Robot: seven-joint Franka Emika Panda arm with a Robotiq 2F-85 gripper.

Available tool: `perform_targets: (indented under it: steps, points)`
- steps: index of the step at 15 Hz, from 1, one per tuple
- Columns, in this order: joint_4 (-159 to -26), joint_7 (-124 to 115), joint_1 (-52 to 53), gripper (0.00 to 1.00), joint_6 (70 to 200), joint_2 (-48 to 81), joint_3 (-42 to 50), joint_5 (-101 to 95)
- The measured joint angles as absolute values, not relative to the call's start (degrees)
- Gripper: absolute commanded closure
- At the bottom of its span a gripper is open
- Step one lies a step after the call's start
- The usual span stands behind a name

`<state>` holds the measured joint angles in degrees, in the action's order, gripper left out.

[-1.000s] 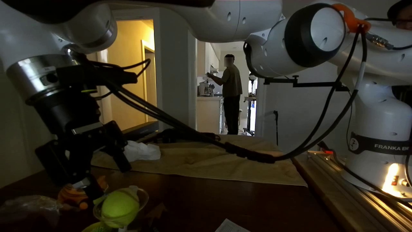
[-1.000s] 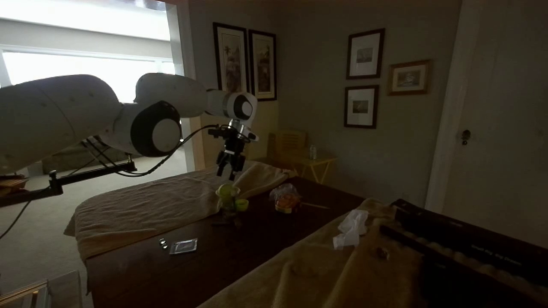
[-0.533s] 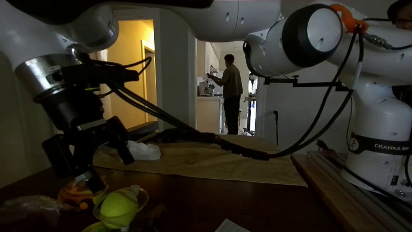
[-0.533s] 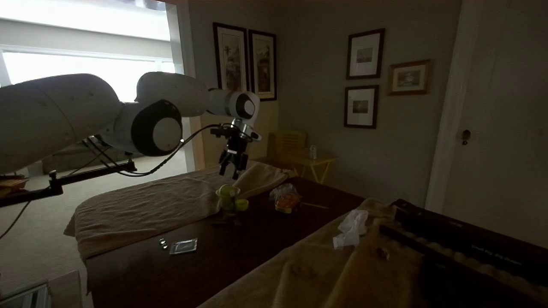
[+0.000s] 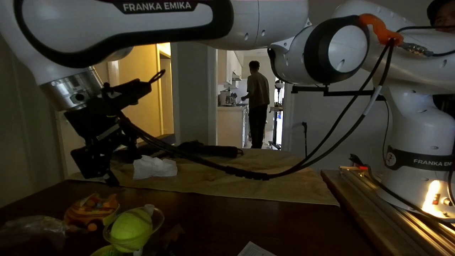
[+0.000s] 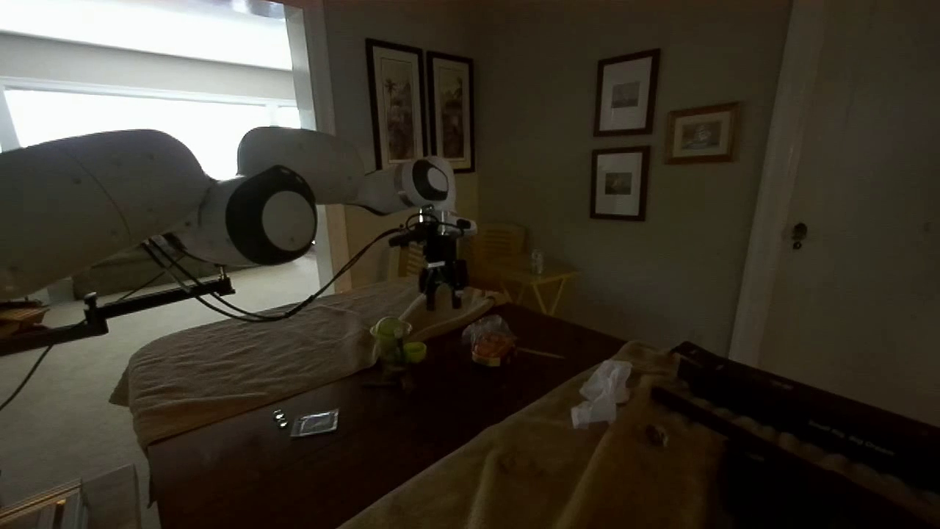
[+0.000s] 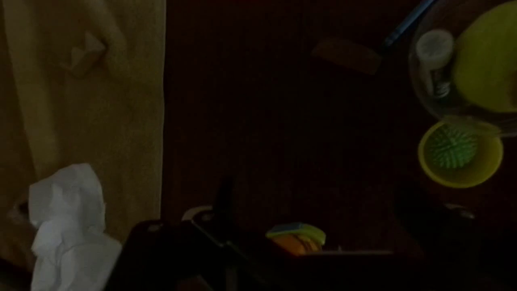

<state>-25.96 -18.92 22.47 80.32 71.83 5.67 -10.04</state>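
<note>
While the gripper (image 6: 443, 303) hovers higher than the toy (image 5: 90, 214): jaws apart, empty.
Toy: untouched; apparently positioning.
Bowl (image 5: 159, 217) near toy: lowering needs clearance.

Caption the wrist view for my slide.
Open gripper over a dark table, partly hiding an orange toy; white tissue on tan cloth at left.

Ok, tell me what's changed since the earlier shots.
In an exterior view, the hand has moved up the picture and slightly right, baring the orange striped toy car it partly covered. It stays open, with nothing grasped or released. The standing man has lowered his arm. The orange striped toy car, the lime-green ball in its clear bowl and the crumpled white tissue stayed put.
</note>
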Motion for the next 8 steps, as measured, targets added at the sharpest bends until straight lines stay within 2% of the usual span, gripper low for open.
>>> perform_targets:
  steps: [8]
  points:
    - [-26.0, -4.9, 20.2, 0.0, 101.4, 74.8, 8.2, -13.9]
